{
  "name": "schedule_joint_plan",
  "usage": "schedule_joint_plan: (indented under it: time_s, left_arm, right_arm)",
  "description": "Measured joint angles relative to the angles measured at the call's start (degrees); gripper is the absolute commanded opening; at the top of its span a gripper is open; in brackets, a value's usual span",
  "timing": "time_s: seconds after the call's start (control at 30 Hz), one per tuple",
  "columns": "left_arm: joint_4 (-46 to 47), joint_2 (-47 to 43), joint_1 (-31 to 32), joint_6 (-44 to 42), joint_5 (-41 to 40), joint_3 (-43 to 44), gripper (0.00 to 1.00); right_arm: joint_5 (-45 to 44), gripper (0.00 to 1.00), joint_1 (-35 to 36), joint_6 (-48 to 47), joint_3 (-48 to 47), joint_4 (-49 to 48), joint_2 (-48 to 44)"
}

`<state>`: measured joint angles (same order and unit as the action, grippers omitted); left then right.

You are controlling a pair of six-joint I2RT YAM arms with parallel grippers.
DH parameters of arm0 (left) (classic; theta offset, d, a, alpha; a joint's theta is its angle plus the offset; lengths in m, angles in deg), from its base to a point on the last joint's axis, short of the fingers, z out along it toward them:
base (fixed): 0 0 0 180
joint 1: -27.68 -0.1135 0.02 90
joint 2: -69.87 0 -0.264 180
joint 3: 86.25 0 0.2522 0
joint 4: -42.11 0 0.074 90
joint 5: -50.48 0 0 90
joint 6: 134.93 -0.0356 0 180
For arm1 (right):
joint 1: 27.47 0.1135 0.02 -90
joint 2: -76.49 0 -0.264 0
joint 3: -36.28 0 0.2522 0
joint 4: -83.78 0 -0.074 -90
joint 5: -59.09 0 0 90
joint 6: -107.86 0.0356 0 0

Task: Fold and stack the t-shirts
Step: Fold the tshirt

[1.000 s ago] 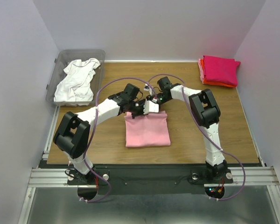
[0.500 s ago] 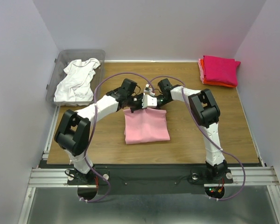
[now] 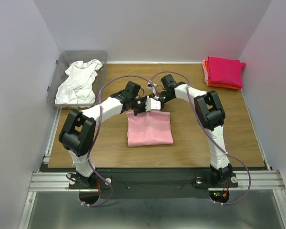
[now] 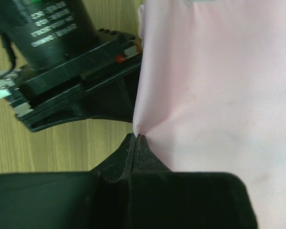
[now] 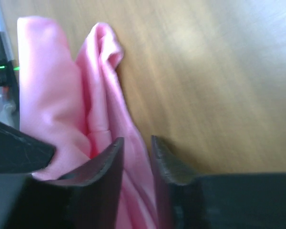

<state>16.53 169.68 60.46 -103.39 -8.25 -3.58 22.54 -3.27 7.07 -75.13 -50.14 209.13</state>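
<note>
Pink tee (image 3: 150,129) lies mid-table (image 3: 190,138), folded to a rough rectangle, near edge flat on the wood. Both arms reach in from the sides and meet over its far edge.

Left fingers (image 3: 142,107): clenched. In the left wrist view the tips (image 4: 136,143) are pressed together on the tee's (image 4: 209,95) edge, with a small peak of cloth pulled up at the pinch. The right arm's black wrist housing (image 4: 71,90) sits just beside it, over bare wood.

Right fingers (image 3: 155,103): opening, letting go of the same far edge, just right of the left pair. In the right wrist view the two pads (image 5: 115,152) stand slightly apart with a bunched fold of pink cloth (image 5: 47,95) running between them. The view is blurred.

White tee (image 3: 78,82): crumpled, unfolded, inside the bin (image 3: 81,53) at the far left corner.

Stack (image 3: 224,71): far right corner, folded flat, well apart from the arms. Magenta on top, an orange edge showing beneath at the near side, and a paler salmon edge at the left.
</note>
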Motion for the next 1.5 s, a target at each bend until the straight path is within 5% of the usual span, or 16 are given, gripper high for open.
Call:
schedule_joint_plan:
  time_s: [0.2, 0.57, 0.77, 0.93, 1.1, 1.5]
  left_arm:
    - [-0.5, 0.4, 0.0, -0.2, -0.7, 0.9, 0.41]
    - [-2.0, -5.0, -8.5, 15.8, 2.6, 8.3, 0.42]
    - [5.3, -13.5, -10.3, 37.0, 9.9, -5.4, 0.42]
    - [11.8, -11.7, -10.5, 49.5, 13.5, -15.6, 0.41]
    - [17.0, -3.9, -14.1, 55.7, 14.8, -16.8, 0.38]
    - [17.0, 15.7, -20.5, 57.5, 16.9, 1.1, 0.35]
  right_arm:
    - [-9.4, 0.54, -0.8, -0.2, -4.1, 0.2, -2.4]
    - [-18.4, 0.51, -8.1, 0.8, -1.7, 0.0, -21.4]
    - [-8.7, 0.46, -7.0, 7.9, 13.3, -1.7, -33.2]
    - [-3.6, 0.39, -5.0, 14.1, 21.4, -3.5, -27.9]
    - [-4.1, 0.34, -5.3, 16.5, 21.5, -6.0, -19.5]
    - [-11.6, 0.35, -9.7, 16.8, 9.4, -9.5, -8.9]
